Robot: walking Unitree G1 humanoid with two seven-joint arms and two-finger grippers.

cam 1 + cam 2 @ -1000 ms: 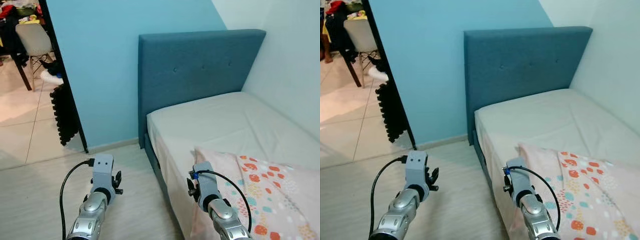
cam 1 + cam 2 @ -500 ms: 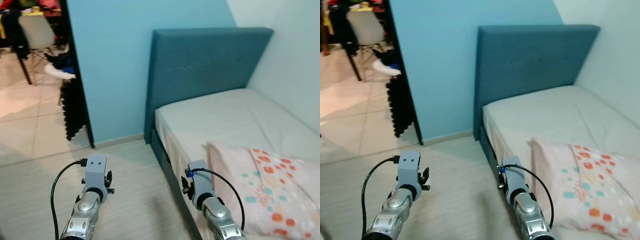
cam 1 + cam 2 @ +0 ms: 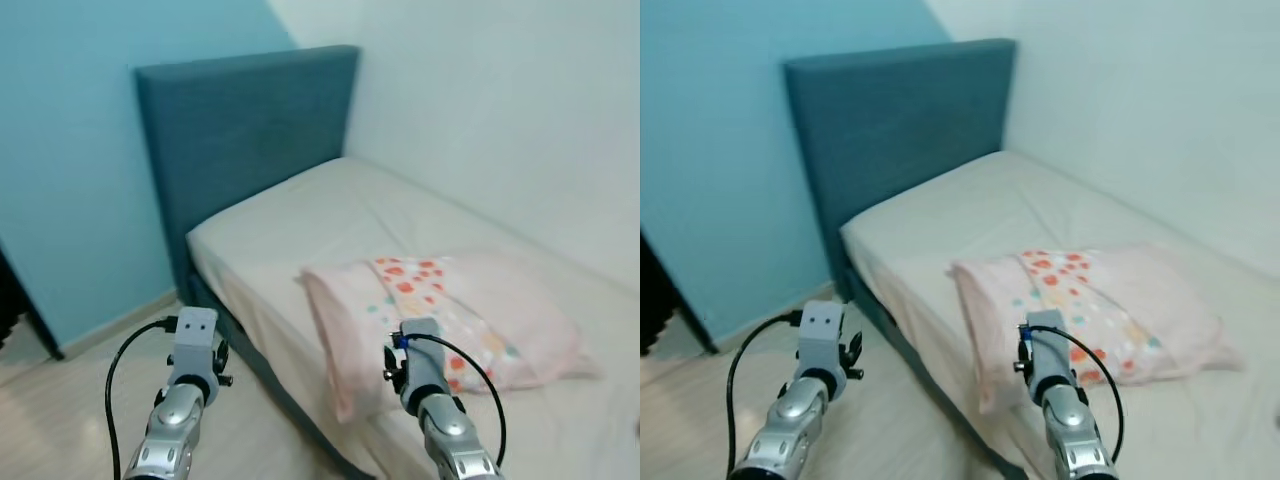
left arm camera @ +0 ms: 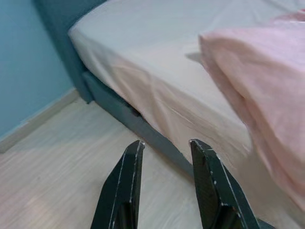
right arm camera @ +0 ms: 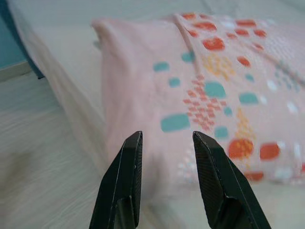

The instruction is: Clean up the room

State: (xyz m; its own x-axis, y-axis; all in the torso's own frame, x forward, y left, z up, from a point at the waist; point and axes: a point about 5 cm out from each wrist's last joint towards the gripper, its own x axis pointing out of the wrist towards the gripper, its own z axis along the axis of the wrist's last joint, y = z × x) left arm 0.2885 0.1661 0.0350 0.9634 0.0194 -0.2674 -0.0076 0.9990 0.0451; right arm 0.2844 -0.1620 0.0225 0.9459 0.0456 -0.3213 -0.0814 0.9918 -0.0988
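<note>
At lower left of the frame, the left gripper [image 4: 164,183] hangs over the pale wood-grain floor [image 3: 60,420] beside the bed, its black fingers [image 4: 125,186] parted a little and empty. Behind it rises the teal upholstered headboard [image 3: 245,140] against a blue wall [image 3: 60,150]. Across the middle lies the bed's cream sheet [image 3: 330,215]. Right of centre, a pink pillow with coloured spots [image 3: 450,310] rests at the mattress edge; the right gripper [image 5: 164,183] hovers before it, fingers [image 5: 215,181] slightly apart, holding nothing.
</note>
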